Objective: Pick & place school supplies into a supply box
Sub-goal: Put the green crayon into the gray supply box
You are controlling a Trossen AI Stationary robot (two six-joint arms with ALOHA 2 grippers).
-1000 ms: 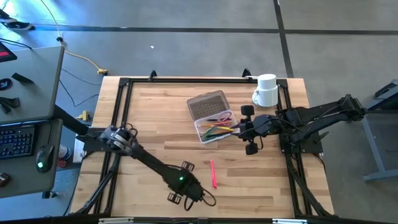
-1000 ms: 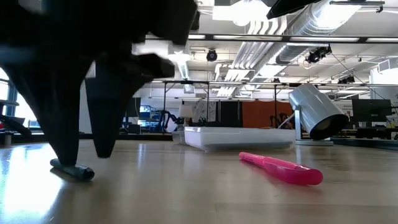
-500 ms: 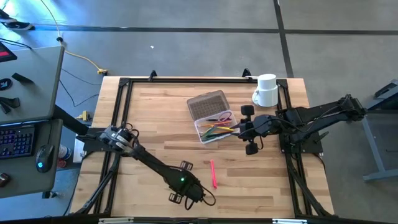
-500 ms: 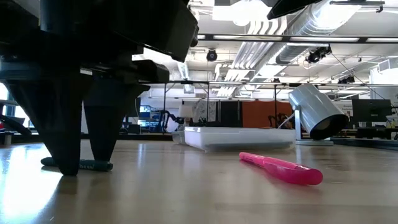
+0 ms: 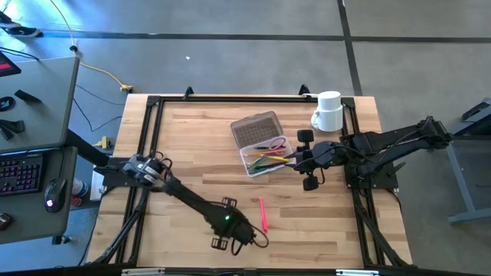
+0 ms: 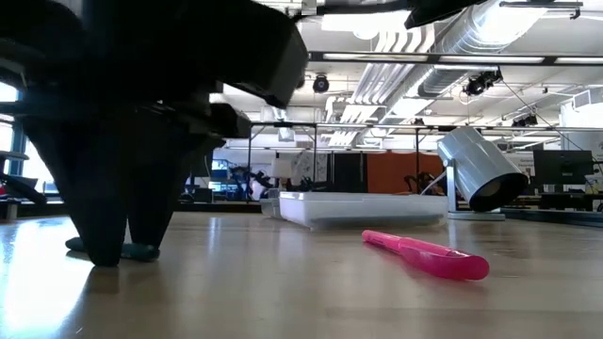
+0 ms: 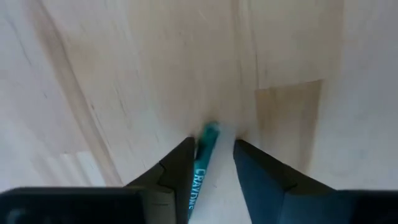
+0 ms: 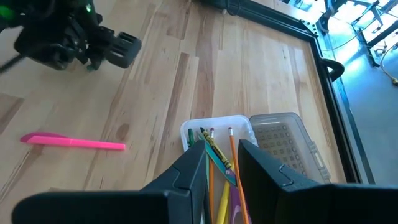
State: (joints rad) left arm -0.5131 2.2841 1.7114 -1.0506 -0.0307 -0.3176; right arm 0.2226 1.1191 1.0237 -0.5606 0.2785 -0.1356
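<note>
The left pincer [image 7: 211, 163] is standing spread on the desk [image 7: 124, 74], a teal crayon [image 7: 204, 155] lying between its fingers. The right pincer [image 8: 221, 163] is hovering part-spread over the box [image 8: 214, 127], empty.

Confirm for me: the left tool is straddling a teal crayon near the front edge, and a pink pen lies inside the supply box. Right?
Not quite. The pink pen lies on the bare table, outside the supply box, as the high view shows. The left tool does straddle the teal crayon.
</note>
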